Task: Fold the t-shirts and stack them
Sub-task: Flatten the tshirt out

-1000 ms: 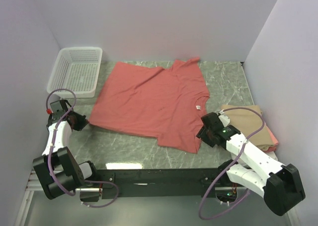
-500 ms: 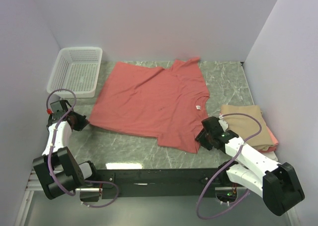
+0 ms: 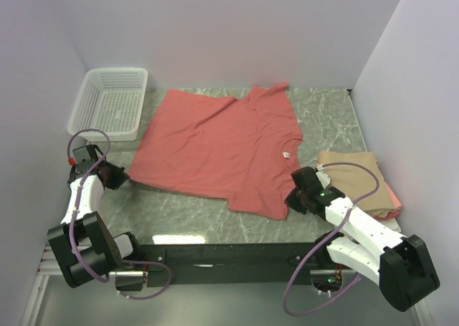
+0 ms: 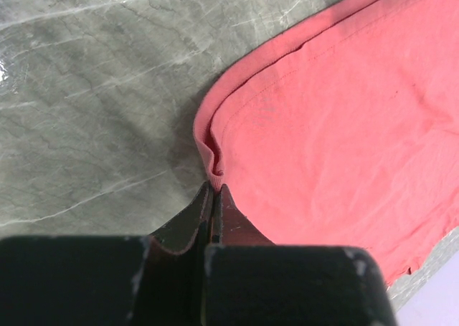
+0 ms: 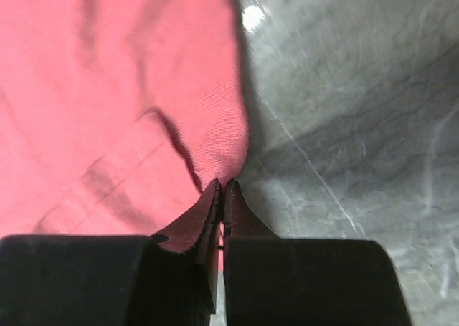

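A large salmon-red t-shirt [image 3: 219, 147] lies spread on the marble table. My left gripper [image 3: 123, 177] is shut on its near left corner; in the left wrist view the hem [image 4: 213, 150] bunches into the closed tips [image 4: 215, 188]. My right gripper [image 3: 290, 197] is shut on the shirt's near right edge, where the cloth [image 5: 143, 111] puckers at the pinched tips [image 5: 223, 185]. A folded tan t-shirt [image 3: 351, 170] rests on a folded pink one [image 3: 391, 197] at the right, behind the right arm.
A white mesh basket [image 3: 110, 102] stands at the back left. White walls close in the table on the left, back and right. The black rail [image 3: 215, 254] with both arm bases runs along the near edge.
My right gripper has moved down to the shirt's near right edge and closed on it. The left gripper has kept its hold on the corner without moving.
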